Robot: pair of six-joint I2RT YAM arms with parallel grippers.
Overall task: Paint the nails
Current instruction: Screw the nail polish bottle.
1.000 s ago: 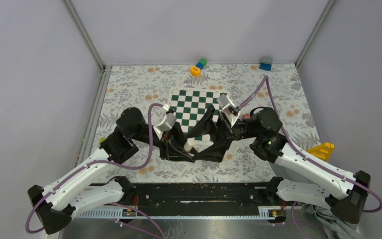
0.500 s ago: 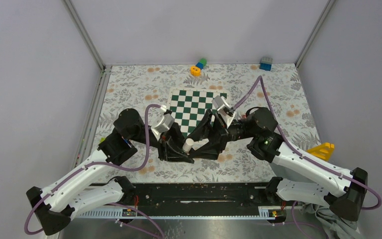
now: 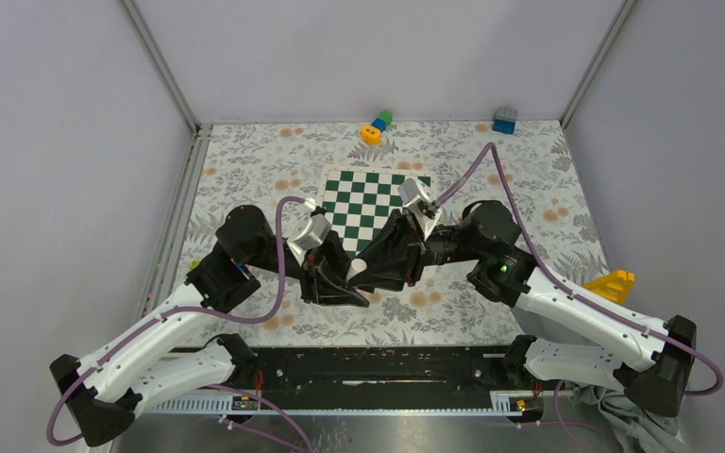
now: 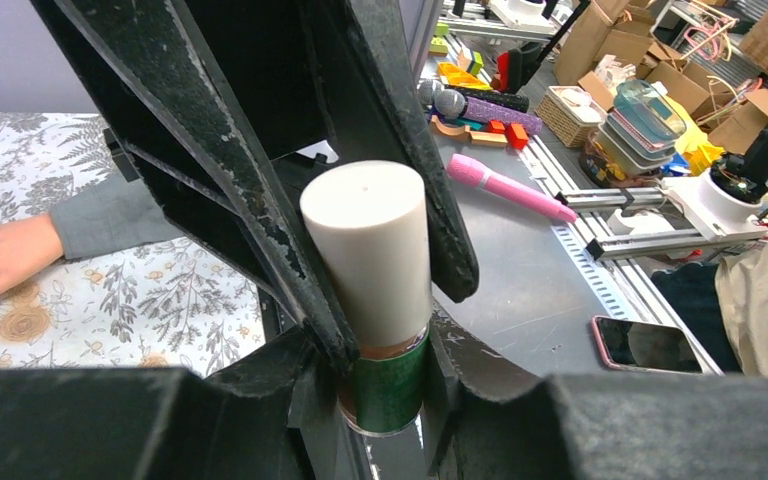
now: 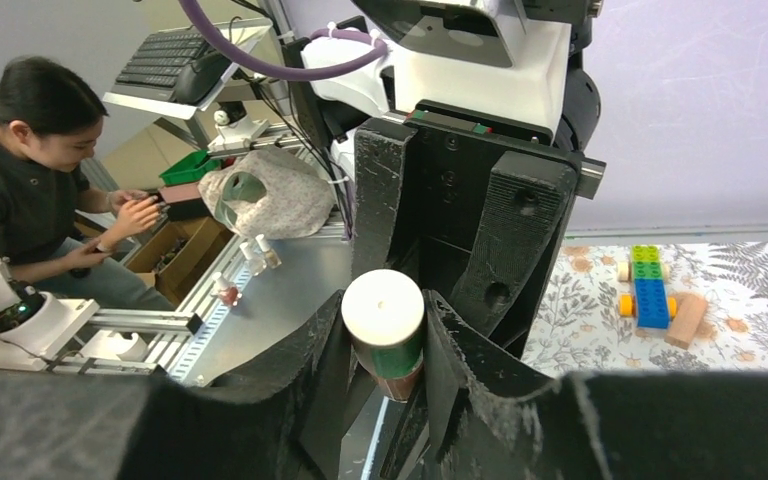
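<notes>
A small nail polish bottle [image 4: 400, 385] with a green label and a cream cap [image 4: 370, 245] is held above the table's near part. My left gripper [image 4: 385, 372] is shut on the bottle's body. My right gripper [image 5: 385, 330] reaches in from the opposite side, its fingers pressed on both sides of the cap [image 5: 383, 305]. From above, the cap [image 3: 357, 267] shows where the two grippers meet. A hand [image 4: 0, 265] with a grey sleeve [image 4: 110, 215] rests on the floral cloth; the nails are out of view.
A green-and-white chessboard [image 3: 368, 203] lies beyond the grippers. Toy blocks [image 3: 376, 125] and a blue block [image 3: 504, 120] sit at the far edge, and a yellow piece [image 3: 612, 283] at the right. A person [image 5: 30, 150] sits off the table.
My right gripper has moved left onto the bottle's cap and its jaws have closed round it. The left gripper has kept its hold on the bottle.
</notes>
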